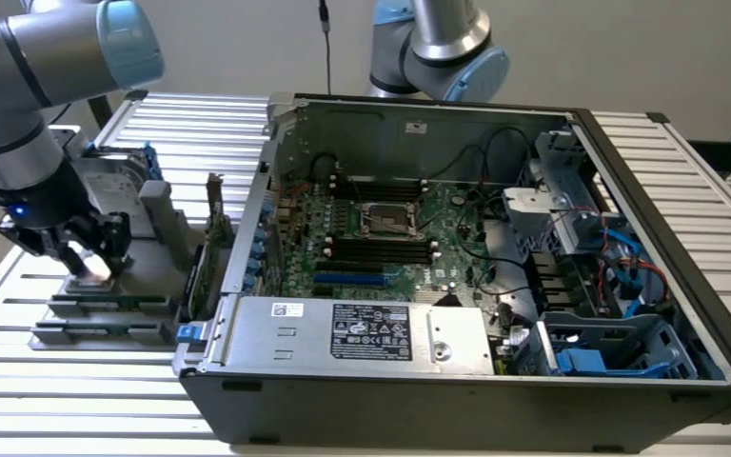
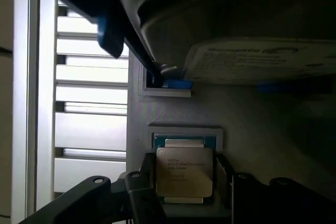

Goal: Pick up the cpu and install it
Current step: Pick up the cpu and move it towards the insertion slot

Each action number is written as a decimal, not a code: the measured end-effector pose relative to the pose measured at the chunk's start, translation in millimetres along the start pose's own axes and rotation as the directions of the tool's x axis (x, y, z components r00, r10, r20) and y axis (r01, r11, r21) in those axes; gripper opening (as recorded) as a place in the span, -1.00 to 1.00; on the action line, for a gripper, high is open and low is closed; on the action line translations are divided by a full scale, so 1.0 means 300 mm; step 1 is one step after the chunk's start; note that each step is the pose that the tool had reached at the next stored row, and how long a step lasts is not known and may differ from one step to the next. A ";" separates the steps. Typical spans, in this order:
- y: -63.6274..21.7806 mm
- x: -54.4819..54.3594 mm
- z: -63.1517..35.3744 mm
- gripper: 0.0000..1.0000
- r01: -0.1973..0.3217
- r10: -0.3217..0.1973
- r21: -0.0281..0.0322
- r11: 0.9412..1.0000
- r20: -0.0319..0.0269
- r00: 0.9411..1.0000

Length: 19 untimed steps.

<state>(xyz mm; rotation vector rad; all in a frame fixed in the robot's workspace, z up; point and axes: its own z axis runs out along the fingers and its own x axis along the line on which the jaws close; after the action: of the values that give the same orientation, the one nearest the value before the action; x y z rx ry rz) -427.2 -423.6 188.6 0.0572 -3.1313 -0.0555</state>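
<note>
The cpu, a small square chip with a silver-grey top plate, lies in a grey-framed recess of the grey holder block. My gripper is down over it, one dark finger against each of two opposite sides, shut on the chip. In the exterior view my gripper stands low at the exterior view's left, over the lit cpu on the tray. The open CPU socket sits in the middle of the motherboard inside the open computer case.
A silver hard drive in a blue bracket stands close beside the chip's recess. Long grey slotted tray blocks lie in front. A second arm rises behind the case. The slatted table surrounds everything.
</note>
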 end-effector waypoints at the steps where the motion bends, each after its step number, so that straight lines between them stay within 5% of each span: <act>1: 0.000 0.000 -0.004 0.09 0.000 0.000 0.000 1.000 0.000 1.000; 9: 0.002 -0.001 -0.069 0.09 0.000 0.000 0.000 1.000 0.000 1.000; 19: 0.007 -0.018 -0.217 0.09 0.000 0.000 0.000 1.000 0.000 1.000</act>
<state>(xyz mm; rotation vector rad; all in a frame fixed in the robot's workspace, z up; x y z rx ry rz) -421.1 -423.5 253.7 0.0579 -3.1313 -0.0556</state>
